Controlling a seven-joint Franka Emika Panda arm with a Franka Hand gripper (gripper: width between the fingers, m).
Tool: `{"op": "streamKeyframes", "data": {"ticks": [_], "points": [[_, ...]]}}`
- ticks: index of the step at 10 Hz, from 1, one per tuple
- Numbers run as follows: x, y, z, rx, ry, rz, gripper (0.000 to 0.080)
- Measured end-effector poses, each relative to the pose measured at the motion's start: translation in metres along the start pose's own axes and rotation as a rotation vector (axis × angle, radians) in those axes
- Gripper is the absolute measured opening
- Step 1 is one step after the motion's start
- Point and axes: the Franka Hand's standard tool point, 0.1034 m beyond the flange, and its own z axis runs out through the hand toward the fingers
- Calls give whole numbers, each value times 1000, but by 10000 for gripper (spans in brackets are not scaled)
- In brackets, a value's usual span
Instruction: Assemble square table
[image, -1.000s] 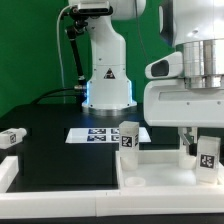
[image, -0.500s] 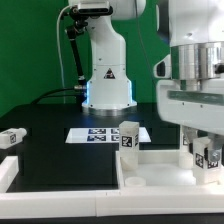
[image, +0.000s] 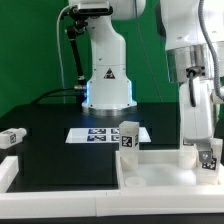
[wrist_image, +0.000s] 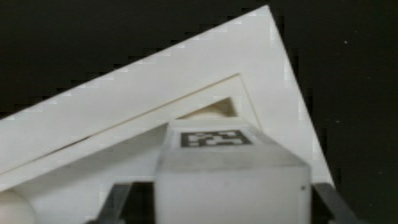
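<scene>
The square table's white slab (image: 160, 168) lies flat at the exterior view's lower right. One white tagged leg block (image: 128, 137) stands upright on its far left corner. My gripper (image: 208, 160) is shut on a second leg block (image: 210, 153), held upright over the slab's right corner. In the wrist view this leg (wrist_image: 222, 160) fills the space between my dark fingers (wrist_image: 121, 205), its tag facing the camera. Beyond it the slab's corner (wrist_image: 258, 60) shows a hole (wrist_image: 215, 106). A third leg (image: 10, 138) lies at the exterior view's far left.
The marker board (image: 100, 133) lies flat on the black table in front of the arm's white base (image: 105, 80). A white border bar (image: 7, 176) runs along the lower left edge. A green wall stands behind.
My wrist has turned about its own axis above the right corner, showing a narrower side now. The held leg stays at nearly the same spot, slightly lower.
</scene>
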Motion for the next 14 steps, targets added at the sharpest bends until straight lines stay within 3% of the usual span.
{"op": "streamKeyframes", "data": {"ticks": [1, 2, 3, 4, 7, 9, 10, 13, 14], "points": [[0, 1, 0, -1, 1, -44, 294], [-3, 4, 1, -8, 37, -241, 530], [-6, 6, 1, -10, 61, -438, 530], [-3, 4, 1, -10, 58, -449, 630], [-2, 4, 2, -18, 68, -704, 648], [-6, 1, 1, -37, 126, -1171, 649], [-7, -4, 0, -21, 128, -1300, 649], [-7, -4, 0, -20, 127, -1263, 637], [-8, -3, 0, -15, 125, -1198, 469]]}}
